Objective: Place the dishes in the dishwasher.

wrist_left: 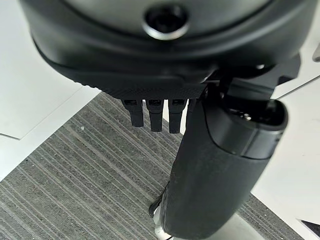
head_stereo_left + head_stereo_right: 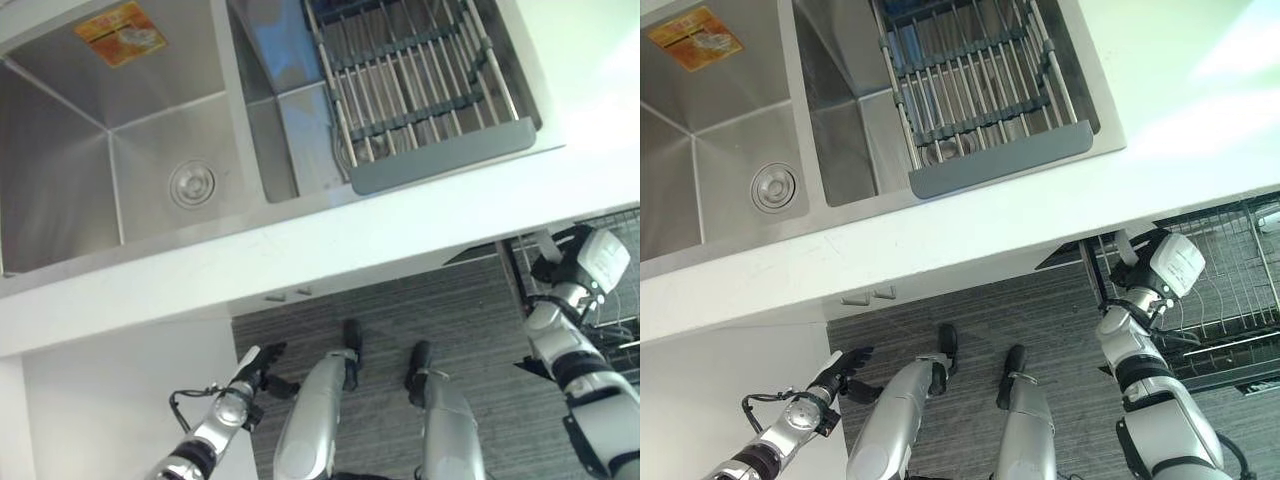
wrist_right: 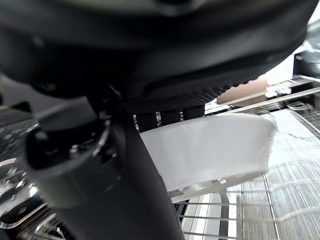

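My right hand [image 2: 1137,272] is shut on a white bowl [image 2: 1181,265], which is pinched between thumb and fingers below the counter's front edge on the right. In the right wrist view the bowl [image 3: 210,147] is tilted just above the wires of the dishwasher rack [image 3: 250,210]. That pulled-out wire rack [image 2: 1230,300] lies to the right of the hand. My left hand [image 2: 262,362] hangs low at the lower left over the floor, fingers [image 1: 155,112] straight and holding nothing.
Above is a white counter [image 2: 330,250] with a steel double sink [image 2: 110,150]. A grey-edged wire drying rack [image 2: 420,80] sits in the right basin. A white cabinet front [image 2: 120,400] stands at the lower left, and grey striped floor [image 2: 400,310] lies below.
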{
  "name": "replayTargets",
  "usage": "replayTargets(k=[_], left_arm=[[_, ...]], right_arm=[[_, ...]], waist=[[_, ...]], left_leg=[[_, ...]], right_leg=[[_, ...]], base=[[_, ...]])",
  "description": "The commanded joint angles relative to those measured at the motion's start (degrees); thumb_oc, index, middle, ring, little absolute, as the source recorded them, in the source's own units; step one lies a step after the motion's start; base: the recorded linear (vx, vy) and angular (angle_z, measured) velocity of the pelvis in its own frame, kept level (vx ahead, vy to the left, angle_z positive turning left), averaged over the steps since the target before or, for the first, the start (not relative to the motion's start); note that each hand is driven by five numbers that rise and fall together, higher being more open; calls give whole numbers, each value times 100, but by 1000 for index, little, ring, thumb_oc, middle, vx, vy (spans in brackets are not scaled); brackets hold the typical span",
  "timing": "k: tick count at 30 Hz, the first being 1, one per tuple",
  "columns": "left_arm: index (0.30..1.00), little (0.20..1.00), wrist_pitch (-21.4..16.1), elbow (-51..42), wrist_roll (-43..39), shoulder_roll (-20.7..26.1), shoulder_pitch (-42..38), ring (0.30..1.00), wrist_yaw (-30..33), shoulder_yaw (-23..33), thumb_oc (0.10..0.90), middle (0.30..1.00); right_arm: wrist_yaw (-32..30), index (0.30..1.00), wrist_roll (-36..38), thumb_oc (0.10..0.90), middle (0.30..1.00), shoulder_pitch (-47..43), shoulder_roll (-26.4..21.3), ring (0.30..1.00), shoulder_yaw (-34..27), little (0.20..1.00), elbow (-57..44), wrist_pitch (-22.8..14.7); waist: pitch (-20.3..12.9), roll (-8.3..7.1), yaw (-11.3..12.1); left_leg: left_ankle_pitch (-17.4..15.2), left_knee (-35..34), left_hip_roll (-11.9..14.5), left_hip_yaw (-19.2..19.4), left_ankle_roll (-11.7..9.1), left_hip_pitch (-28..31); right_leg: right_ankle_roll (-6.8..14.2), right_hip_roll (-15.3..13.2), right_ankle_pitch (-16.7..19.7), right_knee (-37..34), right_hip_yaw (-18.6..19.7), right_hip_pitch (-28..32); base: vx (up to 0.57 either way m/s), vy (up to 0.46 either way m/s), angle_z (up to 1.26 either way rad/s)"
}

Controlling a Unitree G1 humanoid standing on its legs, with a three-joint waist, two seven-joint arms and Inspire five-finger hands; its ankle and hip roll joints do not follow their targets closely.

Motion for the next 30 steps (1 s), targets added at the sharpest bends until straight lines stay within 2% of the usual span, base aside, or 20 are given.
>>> replayTargets(k=[1, 3, 6, 9, 10, 11, 12, 13, 15, 16, 20, 21, 22, 23, 24, 25, 26, 27, 28, 30], left_arm=[[900, 900, 14, -189, -147, 133, 181, 900, 123, 88, 800, 900], [900, 900, 100, -252, -150, 141, 158, 900, 106, 115, 800, 900], [900, 900, 208, -298, -179, 164, 136, 900, 63, 126, 800, 900], [900, 900, 246, -313, -204, 175, 156, 900, 41, 163, 800, 900], [900, 900, 228, -298, -207, 181, 158, 900, 35, 175, 800, 900], [900, 900, 242, -305, -217, 211, 122, 900, 18, 206, 800, 900], [900, 900, 264, -317, -223, 228, 100, 900, 2, 212, 800, 900], [900, 900, 369, -397, -208, 290, 37, 900, -69, 264, 800, 900], [900, 900, 485, -500, -162, 371, -28, 900, -153, 308, 800, 900], [900, 900, 595, -558, -134, 438, -70, 900, -227, 329, 800, 900], [900, 900, 774, -642, -50, 624, -198, 900, -406, 446, 800, 900], [900, 900, 784, -655, -50, 635, -221, 900, -411, 464, 800, 900], [900, 900, 785, -608, -4, 721, -213, 900, -516, 539, 800, 900], [900, 900, 782, -606, 13, 757, -212, 900, -551, 568, 800, 900], [900, 900, 779, -615, 15, 781, -235, 900, -568, 591, 800, 900], [900, 900, 774, -612, 12, 827, -214, 900, -609, 593, 800, 900], [900, 900, 752, -611, 19, 861, -213, 900, -639, 617, 800, 900], [900, 900, 746, -618, 19, 894, -209, 900, -662, 637, 800, 900], [900, 900, 704, -607, 18, 952, -221, 900, -691, 678, 800, 900], [900, 900, 653, -577, -3, 1021, -223, 900, -737, 715, 800, 900]], right_arm=[[764, 900, 457, 800, 900, 282, 62, 900, 139, 900, 230, -47], [918, 900, 416, 800, 900, 335, 117, 900, 127, 900, 286, 44], [1081, 900, 1042, 800, 900, 389, 177, 900, 40, 900, 414, 54], [1566, 900, 848, 800, 900, 408, 184, 900, -39, 900, 479, 234], [1882, 900, 796, 800, 900, 395, 190, 900, -25, 900, 511, 308], [2788, 900, 886, 800, 900, 359, 229, 900, 45, 900, 649, 358], [2987, 900, 907, 800, 900, 336, 258, 900, 69, 900, 715, 451], [3736, 900, 945, 800, 900, 329, 309, 900, 163, 900, 920, 715], [4564, 900, 648, 800, 900, 337, 314, 900, 249, 900, 1125, 1065], [5144, 900, 370, 800, 900, 382, 285, 900, 362, 900, 1323, 1266], [6114, 900, -170, 800, 900, 379, 126, 900, 521, 900, 1690, 1657], [6131, 900, -193, 800, 900, 351, 115, 900, 515, 900, 1689, 1686], [6359, 900, -520, 800, 900, 359, 24, 900, 537, 900, 1758, 1827], [6384, 900, -618, 800, 900, 369, -7, 900, 539, 900, 1765, 1863], [6382, 900, -642, 800, 900, 348, -30, 900, 530, 900, 1762, 1874], [6373, 900, -680, 800, 900, 385, -68, 900, 533, 900, 1771, 1884], [6385, 900, -742, 800, 900, 369, -124, 900, 528, 900, 1772, 1915], [6369, 900, -741, 800, 900, 375, -171, 900, 516, 900, 1760, 1927], [6271, 900, -620, 800, 900, 353, -258, 900, 468, 900, 1743, 1858], [6134, 900, -473, 800, 900, 358, -333, 900, 405, 900, 1707, 1761]], waist=[[-44, 221, 39], [-44, 212, 36], [-44, 209, 25], [-44, 196, 23], [-44, 190, 29], [-44, 170, 48], [-44, 163, 57], [-44, 133, 94], [-44, 104, 133], [-44, 29, 154], [-44, -32, 253], [-44, 14, 267], [-44, -80, 299], [-44, -95, 311], [-44, -53, 325], [-44, -118, 321], [-44, -123, 334], [-44, -134, 337], [-44, -106, 351], [-44, -126, 351]], left_leg=[[-239, -587, -19, -452, -196, 417], [-226, -587, -19, -444, -194, 410], [-211, -587, -19, -436, -190, 411], [-212, -587, -21, -420, -188, 417], [-210, -587, -26, -423, -186, 418], [-208, -587, -23, -413, -181, 430], [-205, -587, -20, -409, -180, 433], [-190, -587, -12, -403, -163, 444], [-166, -587, -3, -406, -154, 456], [-271, -587, -63, -423, -169, 581], [-239, -587, -64, -445, -143, 595], [-111, -587, -3, -432, -117, 478], [-224, -587, -55, -446, -143, 587], [-222, -587, -50, -453, -143, 584], [-97, -587, 12, -443, -117, 467], [-227, -587, -52, -460, -141, 586], [-225, -587, -50, -474, -138, 577], [-221, -587, -48, -481, -140, 573], [-101, -587, 16, -479, -113, 459], [-104, -587, 21, -486, -109, 453]], right_leg=[[41, 297, -341, 552, 209, -109], [36, 302, -344, 583, 209, -128], [29, 298, -343, 632, 222, -163], [34, 302, -316, 573, 223, -146], [35, 304, -309, 562, 223, -142], [31, 308, -290, 528, 218, -119], [30, 310, -284, 519, 219, -113], [30, 307, -268, 521, 205, -100], [30, 294, -261, 534, 181, -76], [91, 244, -414, 585, 235, 37], [114, 241, -386, 569, 185, 99], [54, 281, -228, 525, 110, 10], [125, 246, -362, 515, 166, 143], [132, 249, -355, 508, 162, 150], [75, 291, -198, 461, 85, 64], [145, 245, -355, 500, 154, 165], [145, 258, -339, 472, 153, 173], [153, 264, -332, 469, 155, 173], [106, 318, -164, 404, 87, 100], [115, 341, -143, 372, 105, 109]], base=[[0, 0, 0], [0, 0, 0], [0, 0, 0], [0, 0, 0], [0, 0, 0], [0, 0, 0], [-8, -64, 0], [-1, -71, 1], [49, -87, 10], [96, -90, 23], [15, -81, 10], [11, -111, 11], [4, -85, 12], [6, -90, 10], [7, -49, 9], [2, -44, 9], [82, -53, 8], [-89, -51, 3], [-89, -44, 3], [-48, -34, 6]])
